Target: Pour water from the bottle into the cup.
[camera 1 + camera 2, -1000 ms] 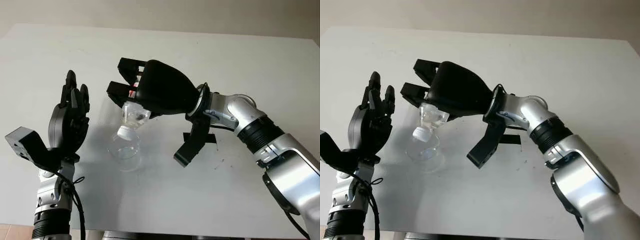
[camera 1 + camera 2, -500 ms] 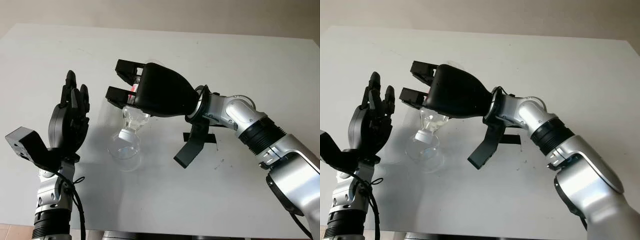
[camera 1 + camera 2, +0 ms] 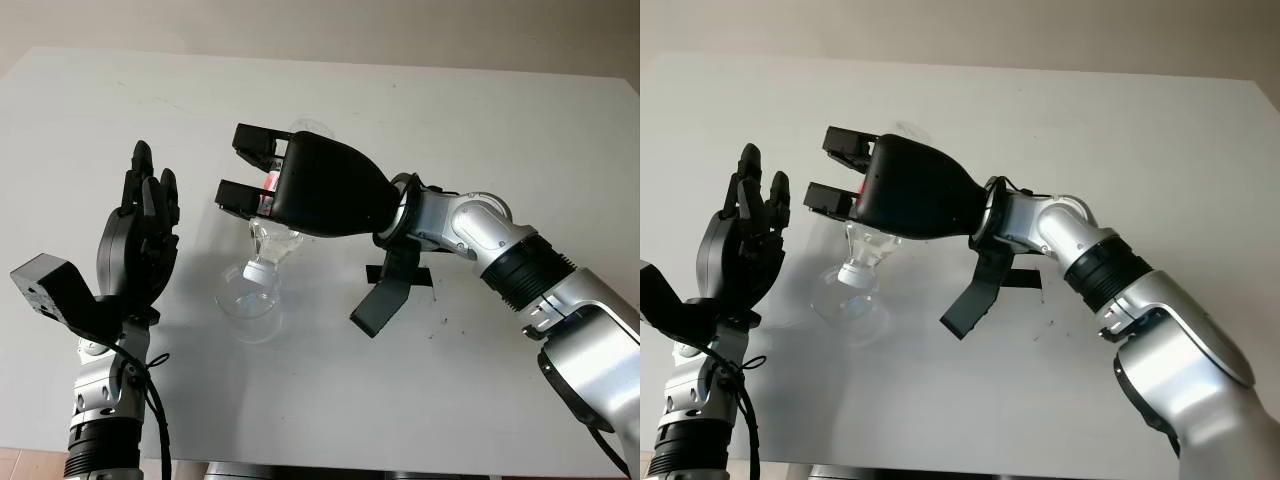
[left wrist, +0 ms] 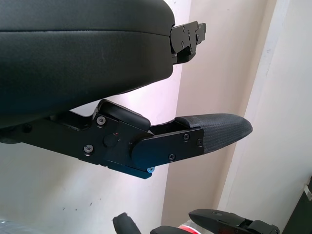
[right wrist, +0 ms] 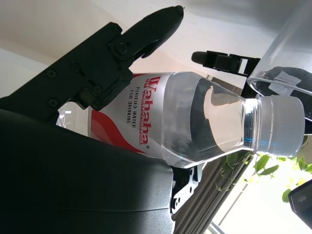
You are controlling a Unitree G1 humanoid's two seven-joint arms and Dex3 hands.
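Observation:
My right hand [image 3: 240, 163] is shut on a clear water bottle [image 3: 272, 240] with a red and white label [image 5: 141, 124]. It holds the bottle tilted steeply, neck down. The bottle's white cap [image 3: 257, 268] is on and hangs just over the rim of a clear cup [image 3: 247, 297] standing on the white table [image 3: 500, 130]. In the right wrist view the cap [image 5: 280, 124] sits next to the cup's rim [image 5: 287, 63]. My left hand [image 3: 145, 200] is raised and open, just left of the cup and not touching it.
A short black tape mark [image 3: 427, 276] lies on the table under my right forearm. The table's far edge runs along the top, and its front edge is near the bottom of the eye views.
My right hand has turned the bottle to a steeper tilt and shifted slightly, keeping the capped neck over the cup. The left hand has not moved.

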